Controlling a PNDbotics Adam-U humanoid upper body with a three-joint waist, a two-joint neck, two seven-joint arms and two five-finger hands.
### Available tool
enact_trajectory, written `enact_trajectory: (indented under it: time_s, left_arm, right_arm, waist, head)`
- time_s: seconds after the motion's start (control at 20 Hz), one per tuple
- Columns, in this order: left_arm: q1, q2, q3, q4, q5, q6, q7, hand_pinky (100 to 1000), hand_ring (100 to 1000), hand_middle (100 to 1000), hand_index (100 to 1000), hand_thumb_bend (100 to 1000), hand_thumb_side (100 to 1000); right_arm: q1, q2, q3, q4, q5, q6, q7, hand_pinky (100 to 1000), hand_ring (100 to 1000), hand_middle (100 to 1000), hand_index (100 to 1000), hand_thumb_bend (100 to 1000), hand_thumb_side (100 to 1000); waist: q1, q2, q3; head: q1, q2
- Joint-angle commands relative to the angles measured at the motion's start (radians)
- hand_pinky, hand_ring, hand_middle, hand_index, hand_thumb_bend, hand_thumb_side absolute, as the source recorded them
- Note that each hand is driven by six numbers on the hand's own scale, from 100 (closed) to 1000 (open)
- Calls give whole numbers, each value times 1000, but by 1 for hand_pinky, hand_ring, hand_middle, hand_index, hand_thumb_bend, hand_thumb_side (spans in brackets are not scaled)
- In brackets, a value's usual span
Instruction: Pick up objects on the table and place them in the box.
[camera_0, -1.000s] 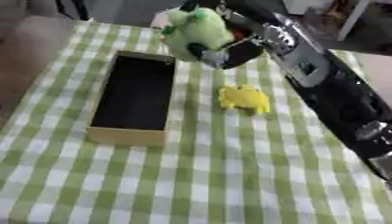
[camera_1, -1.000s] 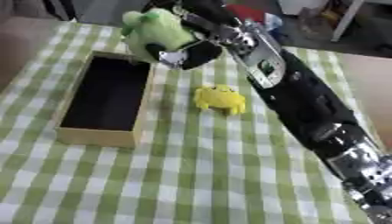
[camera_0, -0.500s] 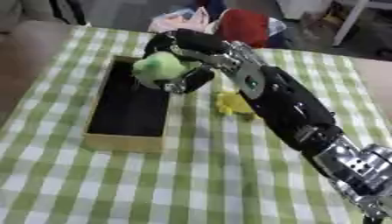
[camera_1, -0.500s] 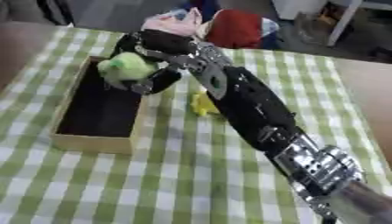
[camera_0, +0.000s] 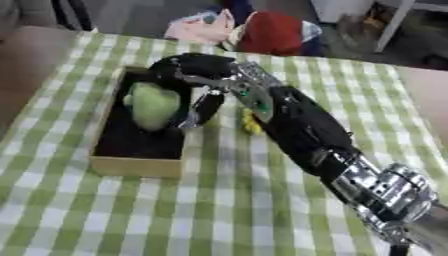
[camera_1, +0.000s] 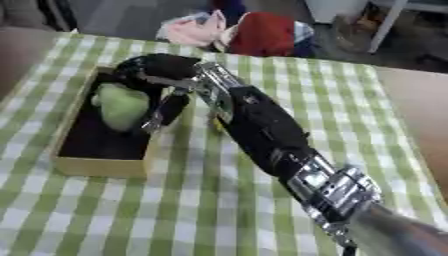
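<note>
The right hand (camera_0: 194, 80) was open beside a green toy (camera_0: 154, 106) inside the box (camera_0: 131, 165); both eye views showed a yellow toy (camera_0: 252, 124), mostly hidden behind the arm; the fingers were blurred.

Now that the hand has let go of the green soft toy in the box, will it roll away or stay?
The green toy looks plush and rounded, so it is probably light and squashy. The right hand has let go of it inside the box, whose walls should stop any roll. It may slump onto its side, since it looks soft rather than stiff.
</note>
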Motion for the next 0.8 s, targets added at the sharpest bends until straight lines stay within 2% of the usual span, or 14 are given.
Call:
enact_trajectory:
  time_s: [0.05, 0.45, 0.8]
  left_arm:
    - [-9, 8, 2, -19, 1, 0, -4, 773, 678, 654, 713, 100, 878]
    - [9, 22, 8, -10, -1, 1, -1, 773, 679, 654, 713, 100, 878]
    - [28, 28, 18, -2, -8, -3, 4, 773, 679, 653, 713, 100, 881]
  right_arm:
    - [-20, -15, -14, -15, 33, -10, -36, 730, 900, 831, 945, 606, 609]
    - [-19, -110, -31, -82, -84, 36, -74, 723, 899, 814, 941, 586, 524]
    - [43, -185, -32, -107, -189, 80, 13, 719, 909, 800, 922, 574, 544]
  waist:
    - [8, -19, -7]
    - [13, -44, -53]
    - [26, -53, -110]
  head:
    - [0, -7]
    - [21, 4]
    - [38, 5]
